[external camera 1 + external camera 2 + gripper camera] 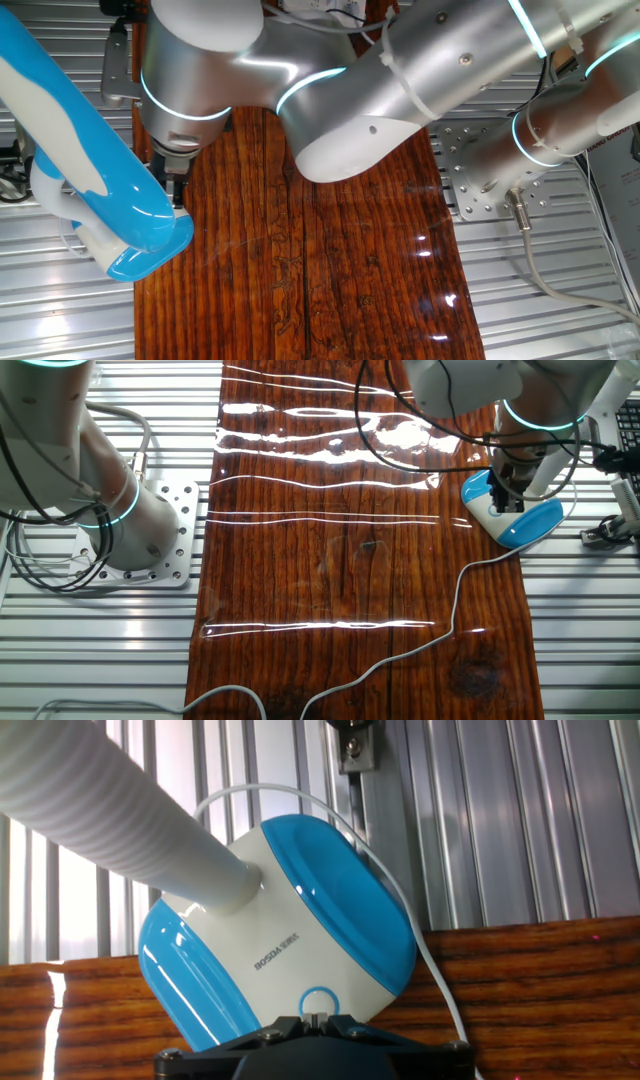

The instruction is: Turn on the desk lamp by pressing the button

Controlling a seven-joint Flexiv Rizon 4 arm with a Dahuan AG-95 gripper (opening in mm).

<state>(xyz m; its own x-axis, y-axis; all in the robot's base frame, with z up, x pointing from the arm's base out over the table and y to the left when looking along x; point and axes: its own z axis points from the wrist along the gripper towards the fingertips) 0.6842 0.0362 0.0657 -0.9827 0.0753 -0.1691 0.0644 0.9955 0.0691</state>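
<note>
The gripper point(315, 1020) sits right at the ring-shaped button point(318, 1002) on the desk lamp point(290, 955) base; can't tell if its fingers are apart or closed. The lamp stands at the edge of the wooden board point(330, 270), its ribbed white neck point(100, 815) running up and left from the base (long blue-and-white head point(75, 140) slanting overhead). Glossy sky-blue and white, base printed "BOSDA".

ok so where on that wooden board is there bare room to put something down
The dark striped wooden board is bare across its middle, between the silver robot arm's perforated mount plate and the thin white cord. It is crowded at the corner where the glossy sky-blue and white desk lamp's base sits under the gripper.
</note>
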